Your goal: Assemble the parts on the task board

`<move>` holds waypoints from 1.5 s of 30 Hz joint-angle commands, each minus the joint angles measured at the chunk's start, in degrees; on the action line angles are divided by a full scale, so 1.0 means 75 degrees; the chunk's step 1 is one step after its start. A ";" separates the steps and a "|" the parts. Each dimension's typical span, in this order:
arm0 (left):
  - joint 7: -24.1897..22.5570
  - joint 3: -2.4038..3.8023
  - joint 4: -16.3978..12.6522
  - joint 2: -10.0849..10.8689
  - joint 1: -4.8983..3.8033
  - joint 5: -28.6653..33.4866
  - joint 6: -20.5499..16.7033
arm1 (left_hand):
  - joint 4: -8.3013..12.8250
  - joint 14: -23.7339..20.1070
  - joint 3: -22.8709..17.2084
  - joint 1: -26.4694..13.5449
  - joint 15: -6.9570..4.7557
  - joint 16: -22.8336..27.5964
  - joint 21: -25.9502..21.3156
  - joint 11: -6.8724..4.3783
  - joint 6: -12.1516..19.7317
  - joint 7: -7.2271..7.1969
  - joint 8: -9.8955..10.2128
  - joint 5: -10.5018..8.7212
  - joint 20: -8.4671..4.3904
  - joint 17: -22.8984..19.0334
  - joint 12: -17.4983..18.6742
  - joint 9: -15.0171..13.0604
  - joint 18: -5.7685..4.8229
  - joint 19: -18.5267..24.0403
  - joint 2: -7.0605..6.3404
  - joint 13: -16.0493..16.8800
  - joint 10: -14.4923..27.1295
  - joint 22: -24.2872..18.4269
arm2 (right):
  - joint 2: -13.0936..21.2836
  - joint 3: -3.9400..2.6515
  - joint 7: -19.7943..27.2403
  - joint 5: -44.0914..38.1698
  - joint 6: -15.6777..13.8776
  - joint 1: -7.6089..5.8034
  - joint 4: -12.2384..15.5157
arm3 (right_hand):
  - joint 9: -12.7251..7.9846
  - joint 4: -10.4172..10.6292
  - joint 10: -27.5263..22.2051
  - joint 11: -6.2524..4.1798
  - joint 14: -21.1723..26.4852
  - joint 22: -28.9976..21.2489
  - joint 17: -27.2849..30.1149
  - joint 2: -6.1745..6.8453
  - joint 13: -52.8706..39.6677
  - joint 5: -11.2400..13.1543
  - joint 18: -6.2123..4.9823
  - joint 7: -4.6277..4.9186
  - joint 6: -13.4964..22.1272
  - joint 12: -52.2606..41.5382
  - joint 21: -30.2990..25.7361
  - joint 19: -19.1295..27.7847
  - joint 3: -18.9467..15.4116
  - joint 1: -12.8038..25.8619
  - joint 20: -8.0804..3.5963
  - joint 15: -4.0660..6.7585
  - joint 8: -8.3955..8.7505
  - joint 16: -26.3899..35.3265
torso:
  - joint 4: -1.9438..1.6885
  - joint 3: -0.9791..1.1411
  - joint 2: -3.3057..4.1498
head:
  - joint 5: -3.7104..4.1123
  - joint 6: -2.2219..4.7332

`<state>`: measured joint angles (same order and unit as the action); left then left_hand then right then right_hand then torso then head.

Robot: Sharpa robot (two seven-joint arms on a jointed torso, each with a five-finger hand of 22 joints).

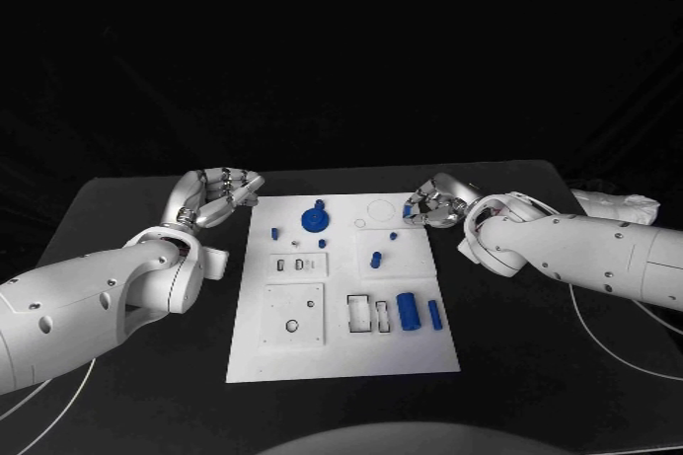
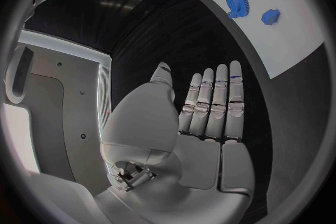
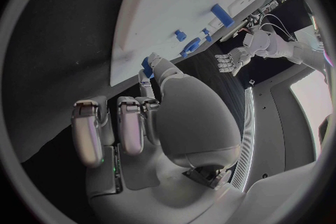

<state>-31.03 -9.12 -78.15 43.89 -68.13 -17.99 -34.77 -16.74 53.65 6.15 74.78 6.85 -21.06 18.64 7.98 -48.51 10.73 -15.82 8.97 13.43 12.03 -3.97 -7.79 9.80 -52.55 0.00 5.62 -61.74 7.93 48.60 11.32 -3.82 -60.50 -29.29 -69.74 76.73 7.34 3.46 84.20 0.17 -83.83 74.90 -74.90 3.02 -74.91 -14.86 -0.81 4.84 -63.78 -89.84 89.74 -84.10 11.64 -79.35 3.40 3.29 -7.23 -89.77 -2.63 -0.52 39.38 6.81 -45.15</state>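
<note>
The white task board (image 1: 341, 351) lies in the middle of the black table. On it I see a blue gear (image 1: 315, 218) at the far end, a small blue peg (image 1: 376, 259) further in, and a blue cylinder (image 1: 409, 310) beside a blue bar (image 1: 434, 315) near the right edge. My left hand (image 1: 221, 193) hovers off the board's far left corner, fingers straight and holding nothing (image 2: 210, 112). My right hand (image 1: 437, 202) is at the board's far right corner, fingers curled (image 3: 154, 112), pinching a small blue part (image 3: 147, 63) at its tips.
White cables (image 1: 615, 327) trail over the table's right side, and a white bundle (image 1: 622, 202) lies at its far right corner. Bare black table (image 1: 142, 208) runs along both long sides of the board.
</note>
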 commanded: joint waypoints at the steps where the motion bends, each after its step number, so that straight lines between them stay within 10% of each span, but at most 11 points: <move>1: -0.0085 0.0004 -0.0002 -0.0029 -0.0004 -0.0034 0.0033 | 0.0006 -0.0049 0.0062 0.0005 -0.0012 0.0050 -0.0039 0.0017 -0.0055 -0.0014 0.0028 0.0045 -0.0015 0.0012 0.0024 -0.0007 0.0089 0.0062 0.0077 0.0009 -0.0020 -0.0009 | -0.0014 -0.0008 0.0266 0.0418 -0.0352 -0.0128 0.0200 | 0.0057 -0.0054 0.0773 0.0052 -0.0823 0.2013 -0.2013 -0.0090 -0.2013 -0.0024 0.0107 -0.0117 -0.0157 -0.0021 0.0034 -0.0787 -0.0009 0.0003 -0.0019 -0.0019 -0.0052 -0.0031 | -0.0007 -0.0006 -0.0002 | -0.0040 0.0001; 10: -0.0081 0.0004 0.0014 -0.0078 -0.0004 -0.0034 0.0048 | 0.0006 -0.0050 0.0064 0.0007 -0.0012 0.0050 -0.0039 0.0017 -0.0055 -0.0014 0.0029 0.0045 -0.0015 0.0013 0.0024 -0.0007 0.0089 0.0063 0.0078 0.0010 -0.0019 -0.0009 | -0.0186 -0.0010 -0.0029 0.0480 -0.0088 -0.0421 0.0923 | 0.0056 -0.0062 0.0773 0.0059 -0.0823 0.2013 -0.2013 -0.0087 -0.2013 -0.0029 0.0107 -0.0108 -0.0168 -0.0021 0.0034 -0.0787 -0.0011 -0.0001 -0.0017 -0.0022 -0.0050 -0.0031 | -0.0018 -0.0013 -0.0002 | -0.0243 -0.0027; 24: -0.0077 0.0003 0.0057 -0.0121 -0.0004 -0.0034 0.0073 | 0.0006 -0.0052 0.0068 0.0010 -0.0011 0.0050 -0.0040 0.0018 -0.0055 -0.0013 0.0032 0.0047 -0.0014 0.0015 0.0025 -0.0007 0.0089 0.0065 0.0081 0.0010 -0.0018 -0.0010 | -0.0711 -0.0010 -0.0950 0.0194 0.0300 -0.0416 0.1716 | 0.0038 -0.0096 0.0773 0.0112 -0.0823 0.2013 -0.2013 -0.0097 -0.2013 -0.0077 0.0107 -0.0040 -0.0168 -0.0021 0.0034 -0.0787 -0.0005 -0.0016 0.0002 -0.0048 -0.0006 -0.0031 | -0.0032 -0.0041 -0.0042 | -0.0578 -0.0154; 45: -0.0076 -0.0009 0.0101 -0.0160 -0.0004 -0.0034 0.0098 | 0.0006 -0.0053 0.0070 0.0011 -0.0011 0.0050 -0.0040 0.0018 -0.0055 -0.0013 0.0033 0.0047 -0.0014 0.0016 0.0025 -0.0007 0.0089 0.0066 0.0082 0.0010 -0.0017 -0.0010 | -0.1763 -0.0011 -0.1812 -0.0644 0.0196 0.0015 0.1461 | 0.0023 -0.0085 0.0773 0.0182 -0.0823 0.2013 -0.2013 -0.0081 -0.2013 -0.0069 0.0107 0.0036 -0.0202 -0.0021 0.0034 -0.0787 -0.0045 0.0075 0.0041 -0.0099 0.0035 -0.0031 | -0.0042 -0.0043 -0.0030 | -0.0643 -0.0279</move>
<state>-31.01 -9.22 -77.27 42.79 -68.13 -17.99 -34.70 -16.58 53.65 6.31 74.78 6.84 -21.06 18.64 7.98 -48.51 10.73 -15.82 8.97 13.22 12.06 -3.97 -7.77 9.81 -52.34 0.00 5.65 -61.74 7.94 35.73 11.25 -15.63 -62.50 -28.16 -69.76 88.00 7.34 3.07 83.95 1.15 -84.04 74.92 -74.93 2.63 -74.91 -15.20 -0.81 5.27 -64.20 -89.84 89.74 -84.10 11.53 -79.22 3.41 3.07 -6.59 -89.77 -2.95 -0.83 39.10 1.95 -47.08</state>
